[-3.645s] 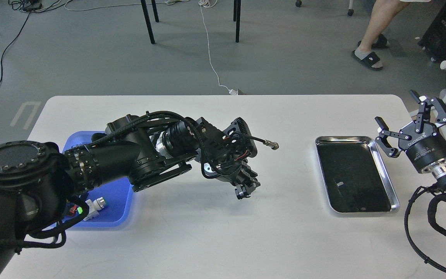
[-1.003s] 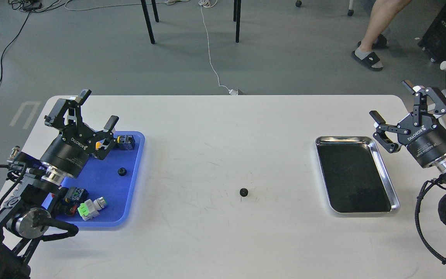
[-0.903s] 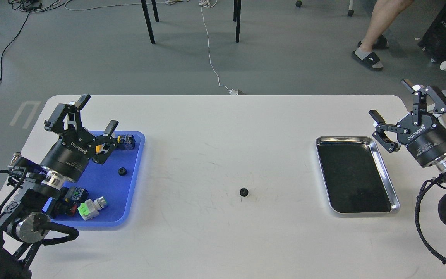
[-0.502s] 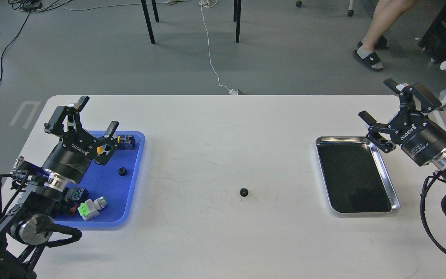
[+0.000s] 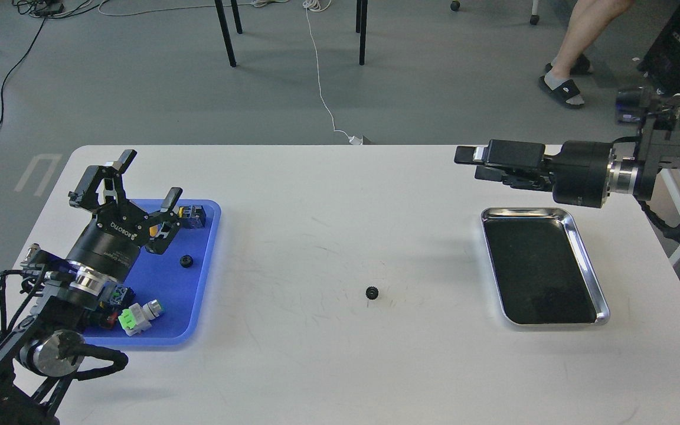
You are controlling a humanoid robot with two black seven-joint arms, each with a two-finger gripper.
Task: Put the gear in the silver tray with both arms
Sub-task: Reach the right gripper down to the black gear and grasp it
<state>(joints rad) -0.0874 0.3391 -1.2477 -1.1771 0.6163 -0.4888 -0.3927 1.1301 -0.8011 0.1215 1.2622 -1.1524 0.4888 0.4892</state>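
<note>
A small black gear (image 5: 372,292) lies on the white table, in the middle and toward the front. The silver tray (image 5: 523,210) sits to its right and is empty, with a dark bottom. My left gripper (image 5: 148,178) is open and empty, raised over the back of the blue tray (image 5: 198,307), far left of the gear. My right gripper (image 5: 471,163) points left, level above the table behind the silver tray's far edge. It is seen side-on, so I cannot tell how its fingers stand.
The blue tray holds a second small black gear (image 5: 186,261), a green and white part (image 5: 138,316) and other small parts (image 5: 192,215). A person's legs (image 5: 570,53) and chair legs (image 5: 228,32) stand on the floor beyond the table.
My left arm has withdrawn from the table's middle to the blue tray, leaving the gear on the table. My right gripper has swung left and turned level behind the silver tray.
</note>
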